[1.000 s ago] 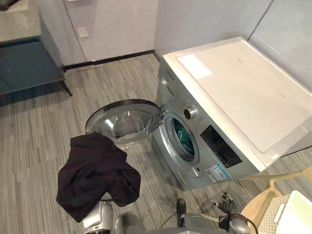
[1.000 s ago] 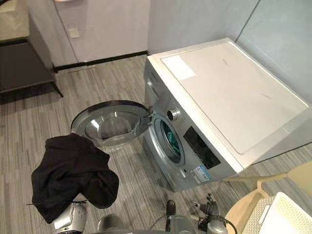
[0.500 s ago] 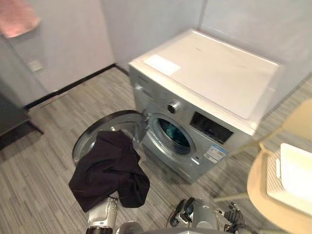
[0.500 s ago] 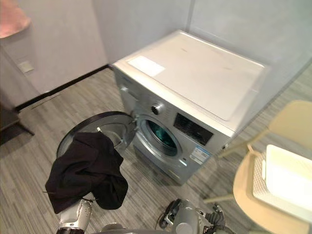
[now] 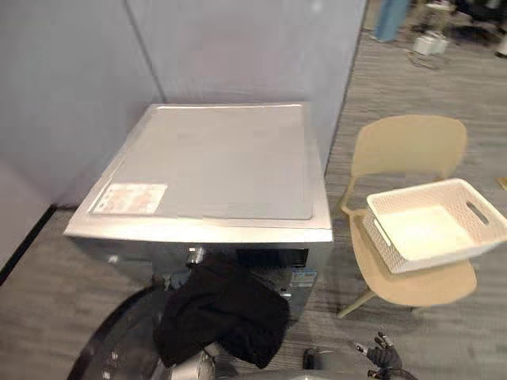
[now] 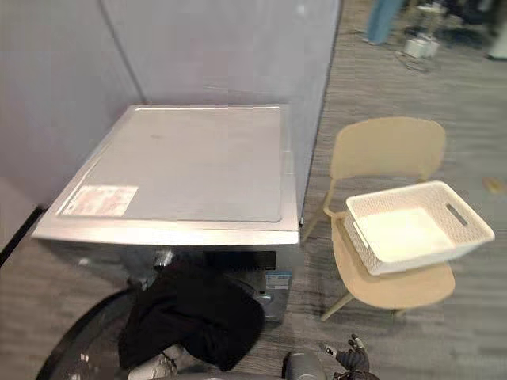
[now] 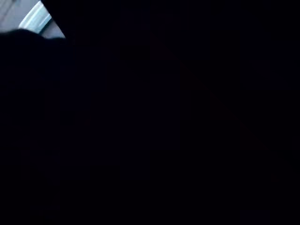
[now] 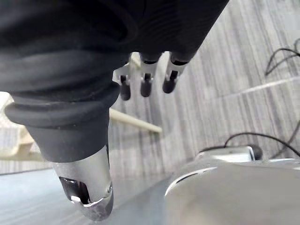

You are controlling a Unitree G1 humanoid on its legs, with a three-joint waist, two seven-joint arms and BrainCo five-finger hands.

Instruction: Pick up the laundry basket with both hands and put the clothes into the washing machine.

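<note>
Washer point(image 5: 214, 166) against grey wall point(image 5: 238, 47), striped floor point(image 5: 412, 79).

The black garment point(image 5: 222, 317) hides the washing machine's point(image 5: 214, 166) drum mouth; the picture's edge crops its door point(image 5: 119, 348)

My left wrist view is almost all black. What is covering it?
Observer: A black garment is draped over that arm and hangs in front of the washing machine.
Operator: Where is the laundry basket, then?
Observer: The white basket sits empty on a tan chair to the right of the machine.
</note>
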